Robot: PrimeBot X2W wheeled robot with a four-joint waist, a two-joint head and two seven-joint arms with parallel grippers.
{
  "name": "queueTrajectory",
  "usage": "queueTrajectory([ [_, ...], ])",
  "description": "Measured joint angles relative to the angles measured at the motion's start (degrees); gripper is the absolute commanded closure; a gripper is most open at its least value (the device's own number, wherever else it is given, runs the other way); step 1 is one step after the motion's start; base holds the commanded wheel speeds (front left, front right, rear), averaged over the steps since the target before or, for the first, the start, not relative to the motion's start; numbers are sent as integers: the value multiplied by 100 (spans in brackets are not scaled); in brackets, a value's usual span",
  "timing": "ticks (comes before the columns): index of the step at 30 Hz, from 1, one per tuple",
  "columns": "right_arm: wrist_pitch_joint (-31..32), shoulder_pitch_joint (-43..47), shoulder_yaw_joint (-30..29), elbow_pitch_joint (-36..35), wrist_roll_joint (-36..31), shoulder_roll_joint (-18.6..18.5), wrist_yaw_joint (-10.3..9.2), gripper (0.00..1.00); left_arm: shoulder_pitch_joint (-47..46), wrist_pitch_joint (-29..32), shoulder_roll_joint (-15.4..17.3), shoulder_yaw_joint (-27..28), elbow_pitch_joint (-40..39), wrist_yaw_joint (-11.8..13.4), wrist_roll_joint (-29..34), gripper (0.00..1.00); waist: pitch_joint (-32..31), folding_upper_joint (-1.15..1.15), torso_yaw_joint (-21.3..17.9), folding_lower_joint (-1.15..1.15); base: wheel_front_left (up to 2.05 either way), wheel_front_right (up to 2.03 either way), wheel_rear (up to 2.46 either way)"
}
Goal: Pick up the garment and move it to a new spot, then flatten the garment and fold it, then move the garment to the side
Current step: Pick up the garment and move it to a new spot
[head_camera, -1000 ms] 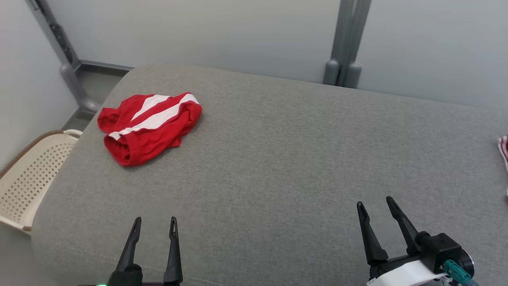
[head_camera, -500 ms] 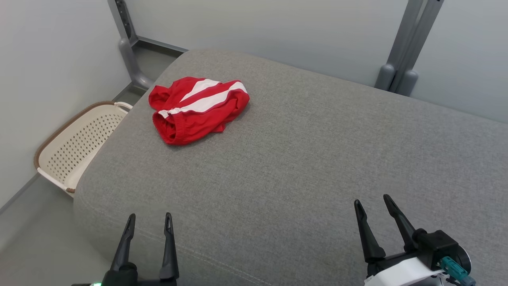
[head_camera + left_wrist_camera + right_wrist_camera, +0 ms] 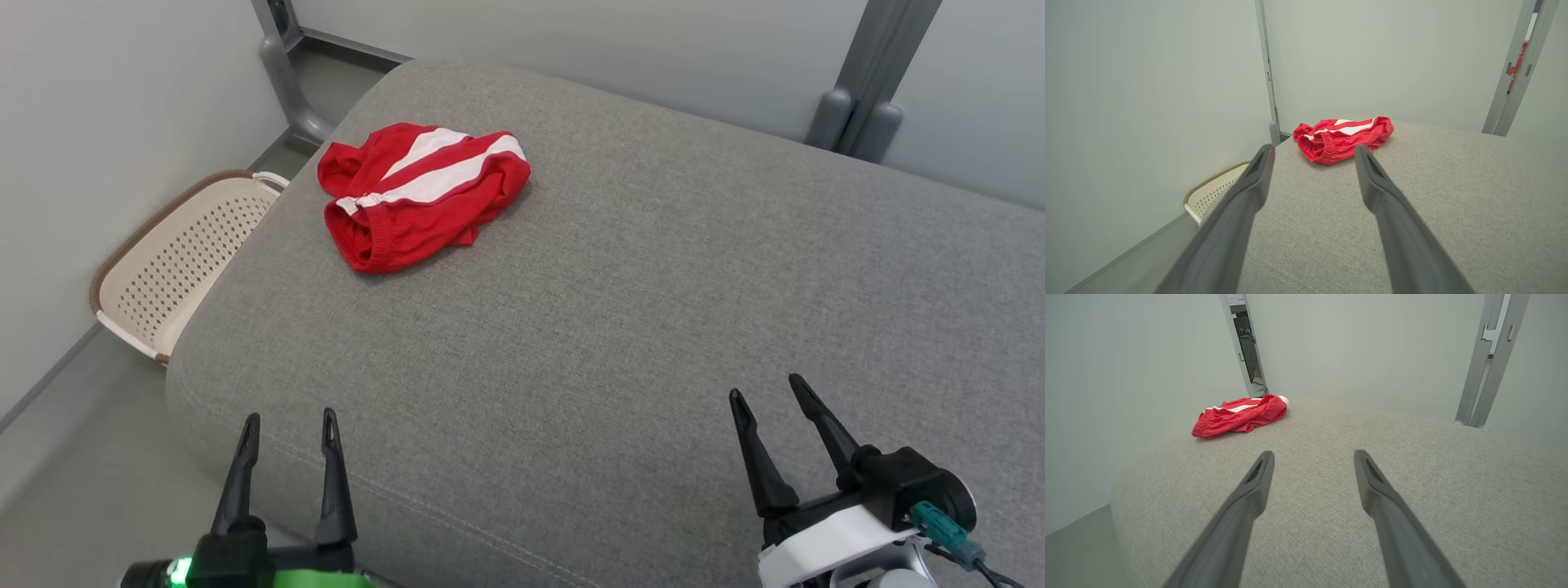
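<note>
Left gripper [image 3: 290, 416] over the near-left edge of the gray cushion [image 3: 612, 327], fingers apart, gripping nothing. Right gripper [image 3: 767, 388] near right, fingers spread too, well inside the edge. Wide bare fabric ahead of both. Red garment [image 3: 424, 196] with white stripes lies crumpled at the far-left corner, close to the left edge. Perforated basket [image 3: 180, 269] on the floor beside that edge. Gray post [image 3: 857, 114] behind the far edge.

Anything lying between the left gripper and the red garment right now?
No. Only bare grey cushion lies between the left gripper and the red garment, as the head and left wrist views both show.
</note>
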Motion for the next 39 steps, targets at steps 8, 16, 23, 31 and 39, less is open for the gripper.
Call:
queueTrajectory([
  [8, 0, -48, -191, -168, -35, -469, 0, 0, -1220, 0, 11, 200, 416, -333, -68, 0, 481, 0, 18, 0, 0, 0, 0],
  [16, 0, -213, -270, -431, -104, -936, 0, 0, -3337, 690, 285, 565, 1922, -600, -416, 0, 1150, 0, -39, 0, 0, 0, 0],
  [23, 0, -533, -364, -633, -112, -1318, 1, 0, -4864, 1402, 505, 855, 3143, -1079, -1104, 0, 1787, 0, -204, 1, 0, 0, 0],
  [31, 0, -820, -430, -825, -113, -1402, 0, 0, -5632, 1572, 525, 977, 4677, -1312, -1658, 0, 2366, 0, -491, 1, 0, 0, 0],
  [39, -16, -836, -608, -1056, -113, -1521, 1, 0, -6107, 1194, 459, 872, 5740, -1400, -1863, 0, 2886, 0, -697, 1, 0, 0, 0],
])
